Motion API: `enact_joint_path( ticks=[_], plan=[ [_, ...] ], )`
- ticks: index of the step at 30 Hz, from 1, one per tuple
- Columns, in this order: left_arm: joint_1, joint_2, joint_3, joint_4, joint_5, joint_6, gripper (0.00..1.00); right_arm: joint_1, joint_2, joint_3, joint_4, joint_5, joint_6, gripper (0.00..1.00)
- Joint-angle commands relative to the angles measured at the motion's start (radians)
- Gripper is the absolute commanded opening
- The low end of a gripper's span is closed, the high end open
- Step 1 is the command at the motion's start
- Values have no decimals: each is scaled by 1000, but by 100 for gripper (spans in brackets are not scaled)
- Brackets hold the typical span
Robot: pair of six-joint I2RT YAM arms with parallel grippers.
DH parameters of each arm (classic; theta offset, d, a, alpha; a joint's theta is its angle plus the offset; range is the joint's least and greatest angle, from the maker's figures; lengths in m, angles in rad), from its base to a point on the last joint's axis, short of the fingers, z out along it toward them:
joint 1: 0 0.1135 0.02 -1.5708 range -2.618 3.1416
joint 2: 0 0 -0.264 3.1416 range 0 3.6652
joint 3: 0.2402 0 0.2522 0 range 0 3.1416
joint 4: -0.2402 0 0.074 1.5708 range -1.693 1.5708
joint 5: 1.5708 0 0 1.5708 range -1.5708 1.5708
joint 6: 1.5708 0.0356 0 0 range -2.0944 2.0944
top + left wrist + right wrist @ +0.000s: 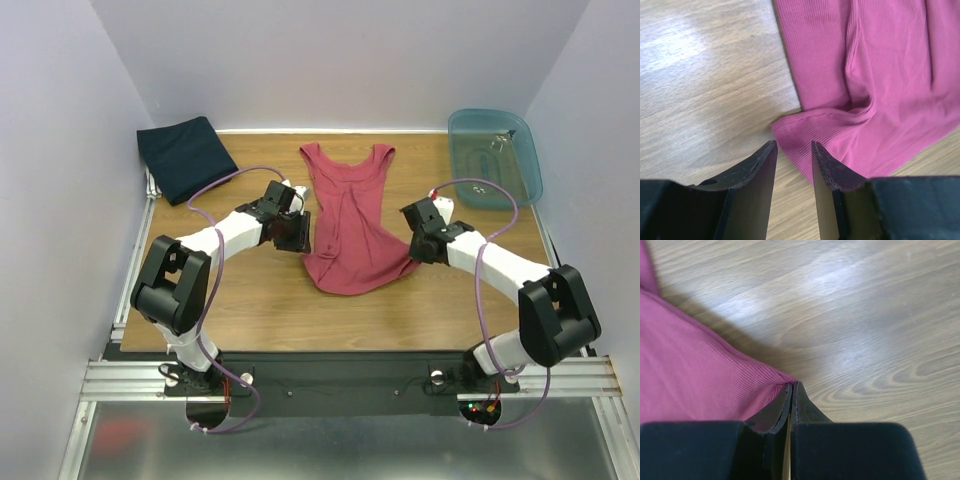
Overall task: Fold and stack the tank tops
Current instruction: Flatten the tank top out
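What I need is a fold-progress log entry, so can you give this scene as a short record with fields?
maroon tank top: unfolded, flat in the middle of the table, straps toward the far edge
navy tank top: folded, far left corner
blue tub: far right corner
left end effector: open, at the maroon top's left hem corner, nothing gripped
right end effector: shut, tips at the right hem corner; whether cloth is pinched is unclear
stack: not yet made
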Motion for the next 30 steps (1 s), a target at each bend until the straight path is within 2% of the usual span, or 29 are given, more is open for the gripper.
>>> enact_joint_path(
  ticks=[1,13,30],
  plan=[
    [-12,10,39,-30,44,54,44,-33,34,25,24,17,-11,0],
    [-39,88,93,-26,80,97,44,-173,130,75,90,-54,-51,0],
    [-48,120,47,79,258,32,47,-187,148,63,127,-100,-65,0]
  ],
)
